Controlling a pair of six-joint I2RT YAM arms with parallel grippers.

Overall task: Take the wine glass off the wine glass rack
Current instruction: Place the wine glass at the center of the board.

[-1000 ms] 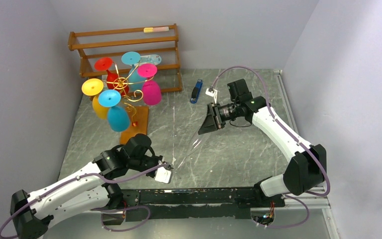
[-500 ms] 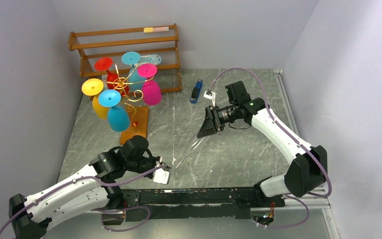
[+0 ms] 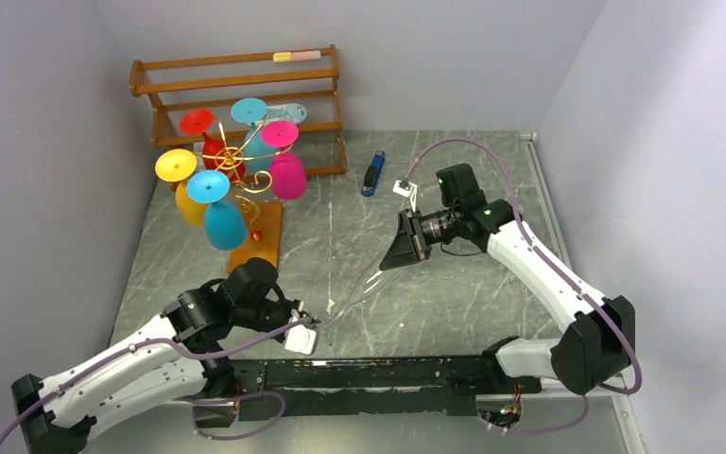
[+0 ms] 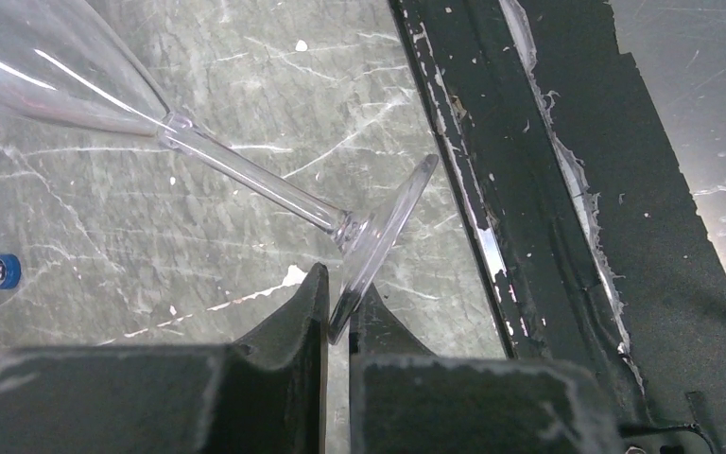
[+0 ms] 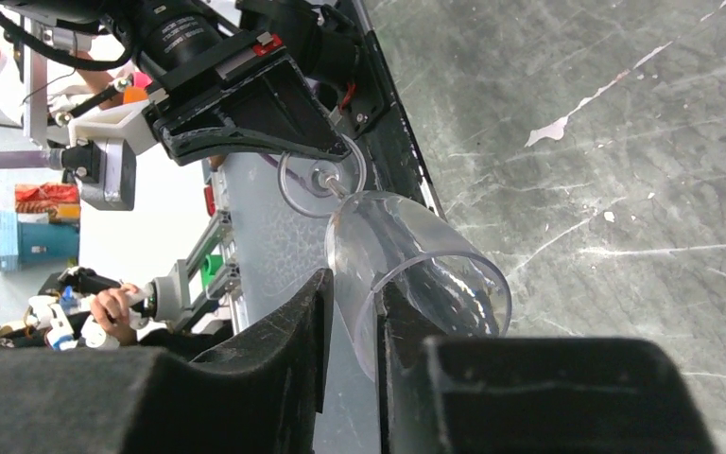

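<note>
Over the table (image 3: 435, 303), left claw (image 4: 338, 312) pinches the wine glass (image 4: 246, 175) foot — right claw (image 5: 353, 312) is closing on its rim.

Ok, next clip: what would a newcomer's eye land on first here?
First, the bright glasses in red, yellow, blue and pink, hanging foot-up on the gold wire wine glass rack at the far left, in front of a brown slatted shelf. Then the clear wine glass held on its side between the arms. The left gripper pinches its foot and the right gripper is closing on the bowl's rim.
</note>
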